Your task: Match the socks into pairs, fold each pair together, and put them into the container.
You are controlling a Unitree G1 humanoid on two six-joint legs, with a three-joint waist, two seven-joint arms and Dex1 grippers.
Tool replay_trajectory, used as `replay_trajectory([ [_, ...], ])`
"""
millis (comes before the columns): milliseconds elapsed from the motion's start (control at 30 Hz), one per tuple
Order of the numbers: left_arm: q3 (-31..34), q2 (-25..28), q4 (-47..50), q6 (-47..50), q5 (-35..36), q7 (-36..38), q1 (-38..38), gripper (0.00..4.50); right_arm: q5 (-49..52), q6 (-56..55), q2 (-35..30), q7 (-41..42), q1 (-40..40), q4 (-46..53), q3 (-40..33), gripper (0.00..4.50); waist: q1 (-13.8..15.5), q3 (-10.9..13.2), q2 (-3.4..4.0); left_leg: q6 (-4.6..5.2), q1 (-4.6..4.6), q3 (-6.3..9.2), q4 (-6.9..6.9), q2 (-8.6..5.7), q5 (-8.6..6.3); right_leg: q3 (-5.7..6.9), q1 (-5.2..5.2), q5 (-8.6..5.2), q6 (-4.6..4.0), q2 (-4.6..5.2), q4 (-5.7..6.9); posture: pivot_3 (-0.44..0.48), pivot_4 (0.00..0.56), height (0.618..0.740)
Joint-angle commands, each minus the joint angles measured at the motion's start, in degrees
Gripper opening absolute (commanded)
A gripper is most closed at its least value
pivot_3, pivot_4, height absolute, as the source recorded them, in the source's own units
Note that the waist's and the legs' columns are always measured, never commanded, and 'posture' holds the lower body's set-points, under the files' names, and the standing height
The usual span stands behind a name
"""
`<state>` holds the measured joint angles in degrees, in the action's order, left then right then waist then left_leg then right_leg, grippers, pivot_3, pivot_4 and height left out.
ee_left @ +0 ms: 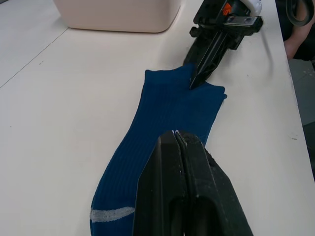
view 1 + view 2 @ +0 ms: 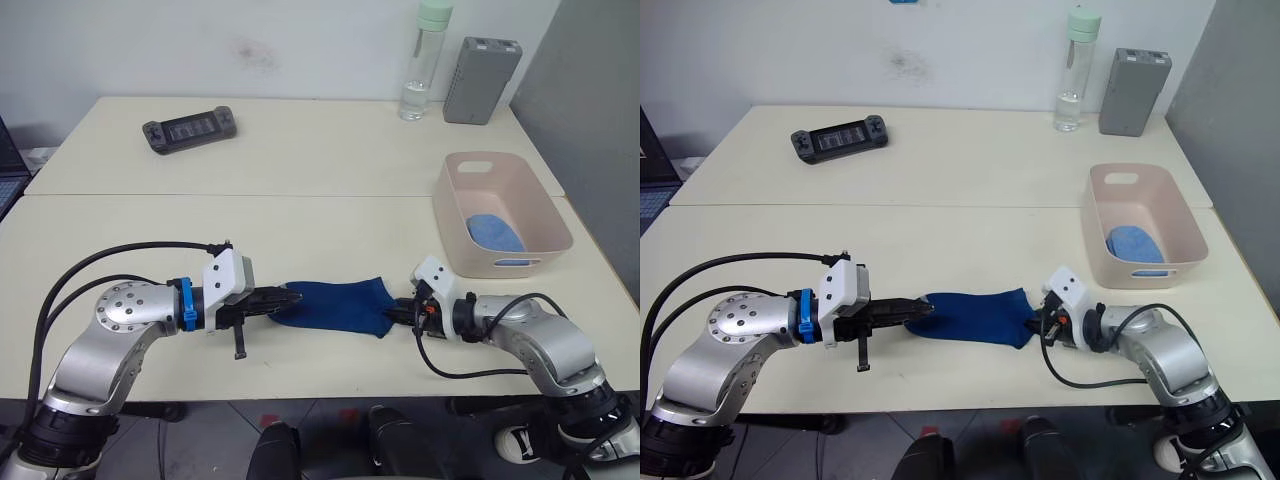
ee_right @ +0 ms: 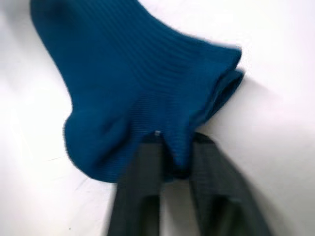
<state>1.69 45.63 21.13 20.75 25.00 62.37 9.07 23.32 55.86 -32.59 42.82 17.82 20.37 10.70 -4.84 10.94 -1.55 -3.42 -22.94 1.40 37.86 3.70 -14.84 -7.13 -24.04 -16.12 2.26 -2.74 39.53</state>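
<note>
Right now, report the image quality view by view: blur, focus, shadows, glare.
Left and right eye views: evenly lit and sharp, faint shadows under the dark navy socks and inside the container, no glare. Left wrist view: sock ribbing crisp, left gripper close and slightly soft. Right wrist view: soft and smeared, right gripper and sock cuff blurred, table washed out to near white.
</note>
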Motion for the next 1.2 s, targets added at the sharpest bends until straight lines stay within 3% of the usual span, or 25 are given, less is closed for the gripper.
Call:
replay_trajectory([
  [33,1.37,0.5,2.39,1.25,2.09,-0.36,0.59,0.0,1.82,0.31,-1.19,2.08,1.44,-1.11,-1.27,0.02,0.01,0.0,0.0,0.0,0.0,-0.01,0.0,0.0,0.0,-0.01,0.0,0.0,0.0,0.0,0.0,0.0,0.15,0.74],
  [300,-4.03,-1.81,-0.96,2.59,1.59,0.99,5.32,0.0,2.95,-4.72,-8.92,15.9,12.22,-14.58,-0.21,0.02,0.08,0.01,0.01,0.0,0.0,-0.02,0.02,-0.02,0.0,0.0,0.01,0.01,0.01,0.01,-0.02,0.0,0.15,0.74],
  [500,-8.66,-5.63,-6.7,-1.09,-2.61,0.35,9.11,1.81,1.27,-7.95,-10.5,20.88,16.0,-19.72,1.56,0.0,0.17,0.01,0.01,0.01,-0.04,-0.01,0.02,-0.03,0.0,0.0,-0.01,0.08,-0.12,0.0,-0.02,0.0,0.15,0.74],
  [767,-14.41,-13.0,-15.71,-7.12,-10.29,-2.64,13.33,4.42,2.08,-5.83,-10.32,22.08,17.6,-18.27,1.11,0.0,0.22,0.01,0.01,0.01,-0.04,-0.01,0.06,-0.04,0.0,-0.01,0.01,0.12,-0.18,0.01,0.02,0.0,0.15,0.74],
  [900,-14.83,-15.14,-17.74,-8.68,-11.51,-3.14,14.31,4.47,2.07,-5.66,-10.57,22.24,17.61,-17.77,0.99,0.0,0.21,0.01,0.01,0.01,-0.05,0.0,0.06,-0.04,0.0,0.0,0.0,0.15,-0.23,0.01,0.03,0.0,0.15,0.74],
  [933,-14.26,-15.52,-17.83,-8.65,-10.94,-3.18,14.58,4.28,2.02,-5.69,-10.66,22.29,17.59,-17.75,0.97,0.0,0.22,0.01,0.01,0.01,-0.05,0.0,0.06,-0.04,0.0,-0.01,0.0,0.15,-0.23,0.01,0.04,0.0,0.15,0.74],
  [1033,-12.9,-15.69,-17.33,-8.34,-8.81,-1.93,14.92,3.56,1.82,-5.88,-10.76,22.36,17.5,-17.93,0.96,0.0,0.24,0.01,0.01,0.01,-0.04,0.01,0.07,-0.04,0.0,0.0,0.0,0.14,-0.22,0.01,0.08,0.0,0.15,0.74],
  [1200,-13.85,-14.7,-18.04,-8.11,-9.34,-0.47,14.93,1.91,1.47,-6.17,-10.31,22.26,17.52,-18.42,1.14,0.0,0.2,0.01,0.01,0.01,-0.03,0.02,0.07,-0.04,0.0,0.01,0.0,0.13,-0.2,0.01,0.1,0.0,0.15,0.74],
])
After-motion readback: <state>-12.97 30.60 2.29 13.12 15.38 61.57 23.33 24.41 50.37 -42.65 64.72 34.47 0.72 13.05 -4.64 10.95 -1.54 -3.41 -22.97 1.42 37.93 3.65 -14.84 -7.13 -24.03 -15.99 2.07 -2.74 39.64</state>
